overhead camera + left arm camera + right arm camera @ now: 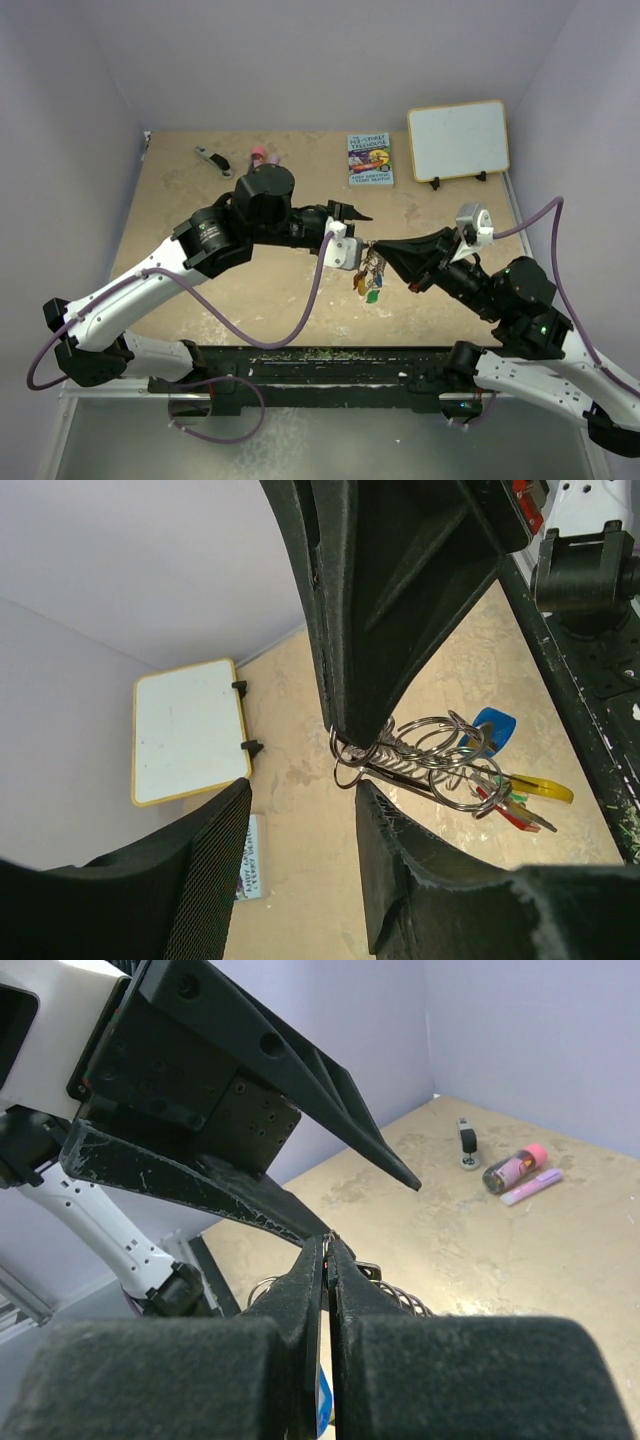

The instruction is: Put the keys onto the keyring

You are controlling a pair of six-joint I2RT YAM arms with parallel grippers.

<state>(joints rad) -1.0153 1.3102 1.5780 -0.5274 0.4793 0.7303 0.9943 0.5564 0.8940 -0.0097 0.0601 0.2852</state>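
The right gripper [328, 1248], fingers pressed together, pinches the keyring [430, 755] in the air above mid-table [260, 290], the keys [515, 792] hanging from it, while the left gripper [303, 795] sits just beside it, fingers parted.

Soft, even light; faint shadows; wrist views blur in the near foreground

Pale lilac walls [300, 60] enclose a mottled tan tabletop [420, 210] under soft, even light
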